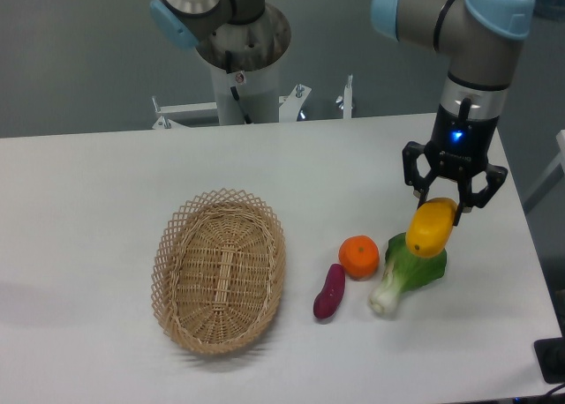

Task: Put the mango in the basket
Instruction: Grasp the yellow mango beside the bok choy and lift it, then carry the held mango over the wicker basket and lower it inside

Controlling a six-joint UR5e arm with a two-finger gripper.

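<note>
- Your gripper [439, 205], right of centre in the frame, has its jaws clamped on the top of the mango [430, 228]
- The mango hangs tilted over a leafy green vegetable [408, 272], beside an orange [359, 256] and a purple sweet potato [329, 292]
- The basket [219, 269] sits lower left, well apart

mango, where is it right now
The mango is held in the gripper on the right side of the table, just above the green leafy vegetable and right of the orange, well away from the basket.
</note>
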